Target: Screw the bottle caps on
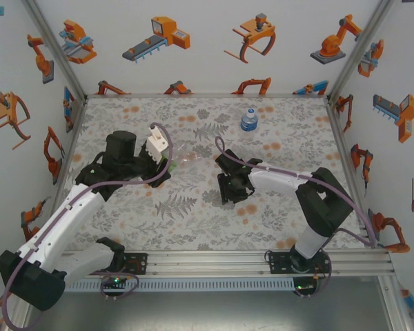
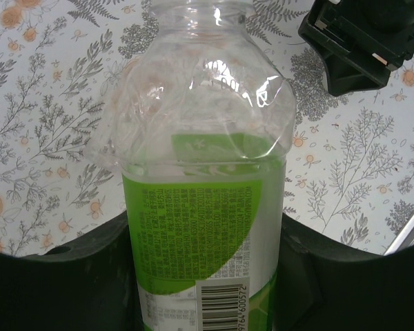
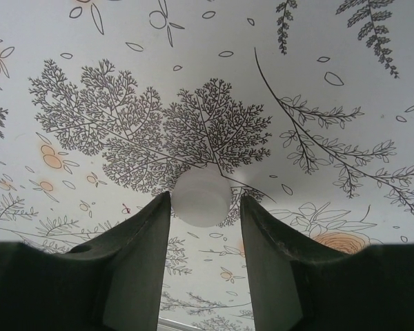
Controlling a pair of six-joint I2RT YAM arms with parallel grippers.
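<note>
In the left wrist view my left gripper (image 2: 203,231) is shut on the bottle with the green label (image 2: 193,227), one black finger on each side of the label. The bottle's clear neck and open mouth (image 2: 196,10) point away and carry no cap. From above, my left gripper (image 1: 165,164) holds that bottle high over the table, neck toward the right. My right gripper (image 3: 205,198) stands open over a white bottle cap (image 3: 201,196) lying on the floral table. The left fingertip (image 3: 164,207) touches the cap; a small gap shows at the right one. A blue-labelled bottle (image 1: 248,120) stands at the back.
The floral-print table (image 1: 193,221) is walled in by white panels with orange robot prints. My right gripper (image 1: 229,187) sits at the table's middle, a short way right of the held bottle's neck, and shows as a black block (image 2: 362,38) in the left wrist view.
</note>
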